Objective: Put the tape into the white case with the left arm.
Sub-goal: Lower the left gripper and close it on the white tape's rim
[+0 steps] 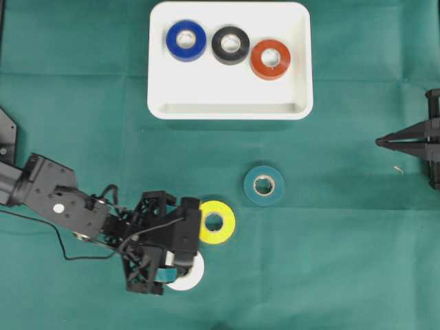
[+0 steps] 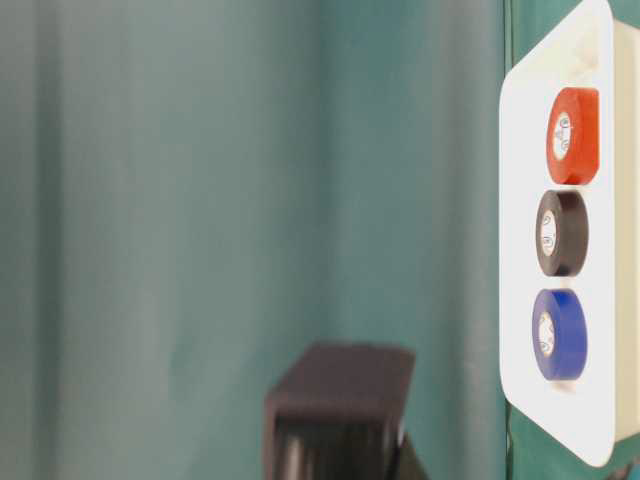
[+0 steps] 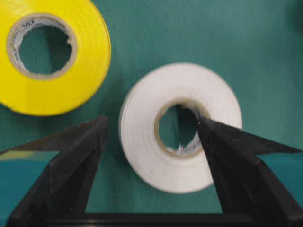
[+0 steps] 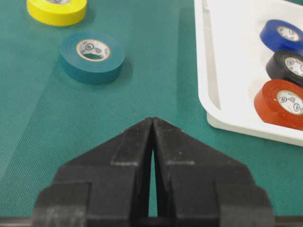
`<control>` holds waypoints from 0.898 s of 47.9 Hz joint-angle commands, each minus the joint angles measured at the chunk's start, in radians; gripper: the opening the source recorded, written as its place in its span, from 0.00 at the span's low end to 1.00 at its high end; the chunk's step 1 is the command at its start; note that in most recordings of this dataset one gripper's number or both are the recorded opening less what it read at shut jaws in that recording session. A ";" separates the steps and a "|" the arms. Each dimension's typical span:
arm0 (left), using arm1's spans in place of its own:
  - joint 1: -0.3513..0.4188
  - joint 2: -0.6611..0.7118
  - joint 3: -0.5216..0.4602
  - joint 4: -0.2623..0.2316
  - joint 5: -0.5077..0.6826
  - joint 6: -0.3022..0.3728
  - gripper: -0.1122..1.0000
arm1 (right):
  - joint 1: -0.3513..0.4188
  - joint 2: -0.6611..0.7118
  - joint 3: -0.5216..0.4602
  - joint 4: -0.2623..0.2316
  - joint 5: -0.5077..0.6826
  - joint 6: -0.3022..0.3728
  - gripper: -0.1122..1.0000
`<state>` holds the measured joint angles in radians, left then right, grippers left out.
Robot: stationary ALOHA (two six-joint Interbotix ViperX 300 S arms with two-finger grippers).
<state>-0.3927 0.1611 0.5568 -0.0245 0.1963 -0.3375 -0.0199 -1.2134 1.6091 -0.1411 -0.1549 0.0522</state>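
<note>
on the green cloth point(image 1: 344, 240) below the white case point(image 1: 229, 106), the left gripper point(image 3: 151, 127) hangs over the white tape roll point(image 3: 180, 127) with its prongs spread apart, one over the roll's core hole and the other outside the roll's rim on the side toward the yellow tape roll point(image 3: 54, 56); whether they touch the roll cannot be told. the yellow roll lies just beside the white one, nearer the case, close to that outer prong. the teal tape roll point(image 1: 264, 185) lies alone between the yellow roll and the case. inside the case lie a blue roll point(image 1: 185, 40), a black roll point(image 1: 230, 45) and a red roll point(image 1: 270, 59), side by side. well off to the case's right, the right gripper point(image 4: 152, 122) has its prongs pressed together, holding nothing.
</note>
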 commanded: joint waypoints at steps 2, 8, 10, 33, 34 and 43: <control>0.008 0.009 -0.064 -0.002 0.064 -0.020 0.82 | -0.002 0.006 -0.009 -0.002 -0.009 0.002 0.02; 0.020 0.037 -0.080 -0.003 0.141 -0.025 0.82 | -0.002 0.008 -0.009 -0.002 -0.009 0.002 0.02; 0.023 0.044 -0.081 -0.002 0.163 -0.025 0.82 | -0.002 0.008 -0.009 -0.002 -0.009 0.002 0.02; 0.028 0.054 -0.086 0.002 0.179 -0.021 0.81 | -0.002 0.006 -0.009 -0.002 -0.009 0.002 0.02; 0.028 0.054 -0.087 0.002 0.179 -0.020 0.79 | -0.002 0.006 -0.009 -0.002 -0.009 0.002 0.02; 0.028 0.052 -0.083 0.002 0.179 -0.015 0.42 | -0.002 0.008 -0.009 -0.002 -0.009 0.002 0.02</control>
<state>-0.3682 0.2301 0.4878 -0.0245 0.3774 -0.3528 -0.0199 -1.2134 1.6091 -0.1411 -0.1565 0.0506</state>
